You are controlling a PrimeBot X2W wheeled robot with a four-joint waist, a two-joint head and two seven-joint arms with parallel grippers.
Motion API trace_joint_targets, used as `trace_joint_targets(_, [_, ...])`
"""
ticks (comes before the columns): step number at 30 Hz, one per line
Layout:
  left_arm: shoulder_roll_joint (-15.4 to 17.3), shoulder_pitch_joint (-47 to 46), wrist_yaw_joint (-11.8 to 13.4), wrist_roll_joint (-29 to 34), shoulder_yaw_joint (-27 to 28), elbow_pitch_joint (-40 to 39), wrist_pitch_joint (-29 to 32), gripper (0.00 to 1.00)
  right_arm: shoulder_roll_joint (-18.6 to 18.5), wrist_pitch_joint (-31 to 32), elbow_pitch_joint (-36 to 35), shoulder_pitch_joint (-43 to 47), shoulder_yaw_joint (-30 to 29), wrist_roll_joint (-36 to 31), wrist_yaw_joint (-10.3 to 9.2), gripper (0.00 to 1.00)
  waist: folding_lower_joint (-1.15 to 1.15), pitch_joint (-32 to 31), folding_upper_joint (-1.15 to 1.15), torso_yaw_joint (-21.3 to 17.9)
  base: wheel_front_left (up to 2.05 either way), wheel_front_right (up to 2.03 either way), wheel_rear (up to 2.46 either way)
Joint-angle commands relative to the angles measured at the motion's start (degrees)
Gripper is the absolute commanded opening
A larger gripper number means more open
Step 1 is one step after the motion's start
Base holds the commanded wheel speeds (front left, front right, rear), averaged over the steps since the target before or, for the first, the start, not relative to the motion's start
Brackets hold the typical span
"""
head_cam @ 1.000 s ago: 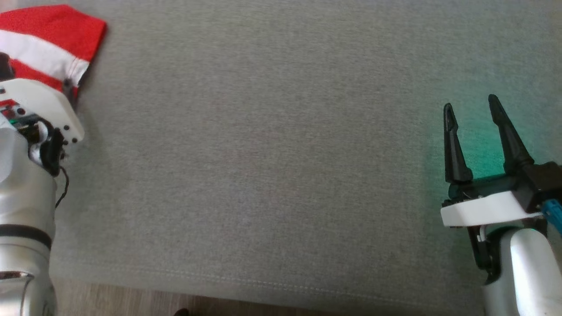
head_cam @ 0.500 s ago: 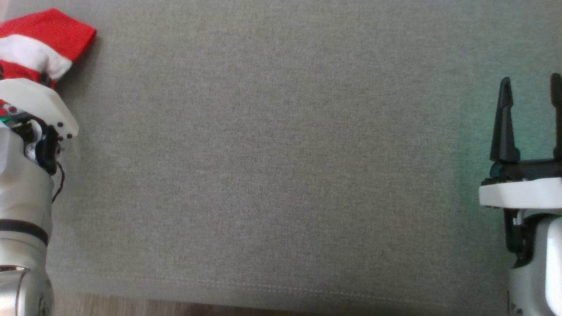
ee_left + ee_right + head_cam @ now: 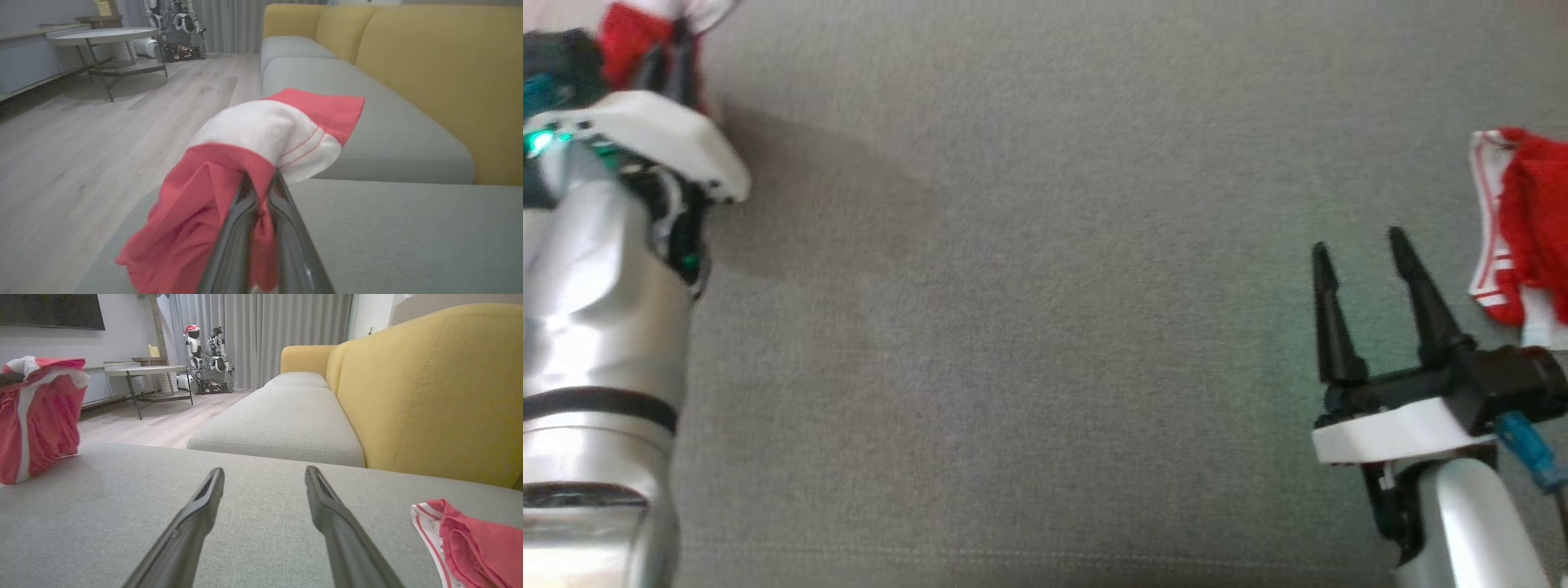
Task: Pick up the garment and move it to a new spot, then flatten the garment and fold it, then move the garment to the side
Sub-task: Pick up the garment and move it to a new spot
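Note:
The garment (image 3: pixel 261 126) is red and white cloth, bunched and hanging from my left gripper (image 3: pixel 261 176), whose fingers are shut on a fold of it. It is held up above the grey sofa cushion (image 3: pixel 1045 327). In the head view the left gripper (image 3: pixel 678 39) is at the top left with the garment (image 3: pixel 625 37) around its fingers. The right wrist view has the hanging garment (image 3: pixel 39 412) at its far left. My right gripper (image 3: pixel 1357 242) hovers over the cushion at the lower right, open and holding nothing (image 3: pixel 264 471).
A second red and white cloth (image 3: pixel 1523 237) lies folded on the cushion just right of my right gripper. Yellow sofa backrests (image 3: pixel 429 396) rise behind the seat. Off the cushion's edge is wooden floor (image 3: pixel 81 163) with a round table (image 3: pixel 102 36).
My left gripper has shut on the garment and raised it off the cushion. The head camera has shifted, bringing the second cloth into view at the right.

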Motion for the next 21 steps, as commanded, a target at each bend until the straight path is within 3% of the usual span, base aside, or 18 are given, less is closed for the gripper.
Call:
trace_joint_targets(1, [1.6,-0.2,-0.28,-0.59,-0.06,-3.33,-0.35,0.0,-0.16,-0.77,-1.24,-0.52,2.01,0.58,-0.04,1.0,0.0,-1.98,0.0,-1.46,0.0,0.0,0.0])
trace_joint_targets(8, [-2.1,3.27,-0.34,-4.8,-6.29,-14.19,3.65,0.0,-0.16,-2.11,0.04,-0.78,0.98,2.4,-0.04,1.0,0.0,-4.55,0.0,-3.84,0.0,0.0,0.0])
trace_joint_targets(14, [-3.42,6.35,-0.35,-6.25,-9.59,-22.66,7.91,0.0,-0.15,-2.7,0.77,-1.53,-1.05,2.83,-0.04,1.0,0.0,-5.06,0.0,-5.51,0.0,0.0,0.0])
trace_joint_targets(21, [-5.66,11.65,1.59,-6.8,-11.95,-29.98,11.68,0.0,-0.15,-3.19,1.55,-2.7,-1.65,3.0,-0.04,1.0,0.0,-4.74,0.0,-8.26,0.0,0.0,0.0])
